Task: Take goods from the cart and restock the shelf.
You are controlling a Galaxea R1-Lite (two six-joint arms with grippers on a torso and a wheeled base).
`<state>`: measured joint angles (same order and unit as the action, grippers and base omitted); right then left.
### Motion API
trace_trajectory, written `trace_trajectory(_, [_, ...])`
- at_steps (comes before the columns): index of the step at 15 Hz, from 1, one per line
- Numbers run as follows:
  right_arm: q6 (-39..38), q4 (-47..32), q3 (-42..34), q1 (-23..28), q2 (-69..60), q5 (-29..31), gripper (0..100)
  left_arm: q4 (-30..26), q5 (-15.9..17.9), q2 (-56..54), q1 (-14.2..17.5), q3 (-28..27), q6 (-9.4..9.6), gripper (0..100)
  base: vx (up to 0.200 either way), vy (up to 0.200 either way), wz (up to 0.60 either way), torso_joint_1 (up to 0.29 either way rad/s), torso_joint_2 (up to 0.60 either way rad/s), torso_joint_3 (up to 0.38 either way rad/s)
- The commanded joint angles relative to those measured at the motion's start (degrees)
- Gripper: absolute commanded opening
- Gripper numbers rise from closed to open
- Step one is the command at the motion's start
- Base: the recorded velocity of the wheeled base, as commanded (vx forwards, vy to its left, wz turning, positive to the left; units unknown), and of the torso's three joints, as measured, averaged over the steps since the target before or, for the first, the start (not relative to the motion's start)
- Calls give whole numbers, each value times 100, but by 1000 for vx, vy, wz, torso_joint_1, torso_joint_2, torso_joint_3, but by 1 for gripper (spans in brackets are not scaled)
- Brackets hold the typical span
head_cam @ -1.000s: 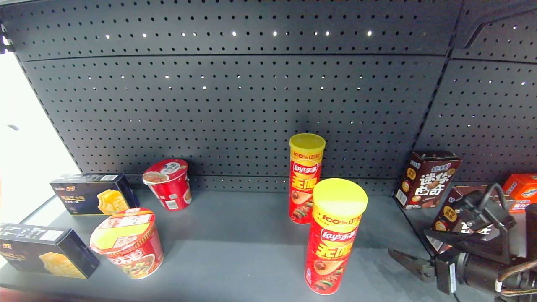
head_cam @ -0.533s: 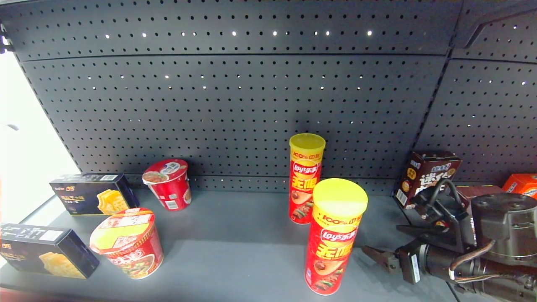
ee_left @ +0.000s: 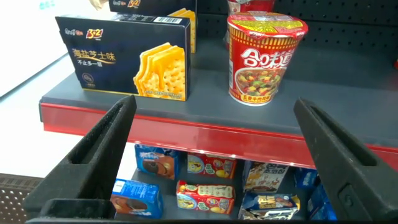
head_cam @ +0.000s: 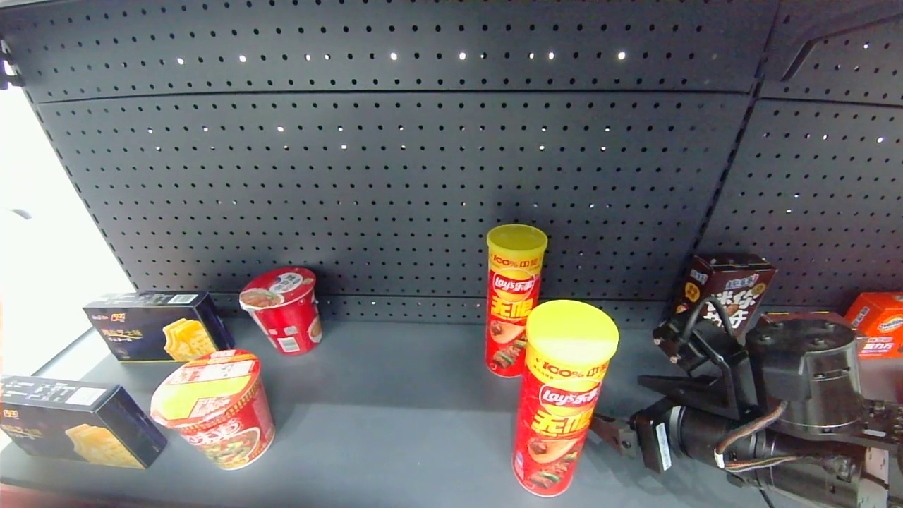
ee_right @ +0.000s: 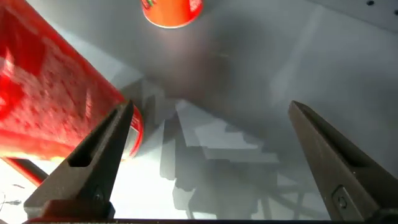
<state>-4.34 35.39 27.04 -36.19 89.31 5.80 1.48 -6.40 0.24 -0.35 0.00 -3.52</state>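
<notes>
Shelf: my dark shelf (head_cam: 395, 395) with a pegboard back carries upright snacks. It is the place for goods.
Right end effector: my right end effector (ee_right: 210, 112) lies low over the shelf's right part. Its fingers point level toward my left, spread wide and empty.
Left end effector: my left end effector (ee_left: 214, 102) hangs at the shelf's left front edge. It is also spread wide and empty, facing a cracker box (ee_left: 124, 59) and a noodle cup (ee_left: 266, 59).
Front chip can: the red front chip can (head_cam: 564, 402) with a yellow lid stands upright near the shelf's front edge. I take it to be the item in hand.
Rear chip can: a matching rear chip can (head_cam: 513, 300) stands by the back wall, apart from the front one.
Key relation: the front can is directly left of my right end effector, at the height of the can's lower half. Its long axis is vertical and crosses my level fingers.
Alignment: in the right wrist view the can sits beside one finger, not centred in the opening. I cannot tell whether they touch.
Nearer arm: the right, by far.
</notes>
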Motion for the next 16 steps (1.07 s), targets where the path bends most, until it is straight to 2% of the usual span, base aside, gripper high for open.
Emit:
trace_trajectory(1, [3, 3, 100, -81, 69, 0, 100, 2, -2, 2, 0, 0, -8, 100, 0, 0, 0, 0, 0, 0])
trace_trajectory(6, [3, 3, 232, -204, 254, -9, 100, 2, -2, 11, 0, 0, -8, 100, 0, 0, 0, 0, 0, 0])
trace_trajectory(12, [12, -6, -217, -204, -168, -18, 100, 2, -2, 11, 0, 0, -8, 100, 0, 0, 0, 0, 0, 0])
trace_trajectory(16, [21, -6, -225, -213, -203, -62, 100, 2, -2, 11, 0, 0, -8, 100, 0, 0, 0, 0, 0, 0])
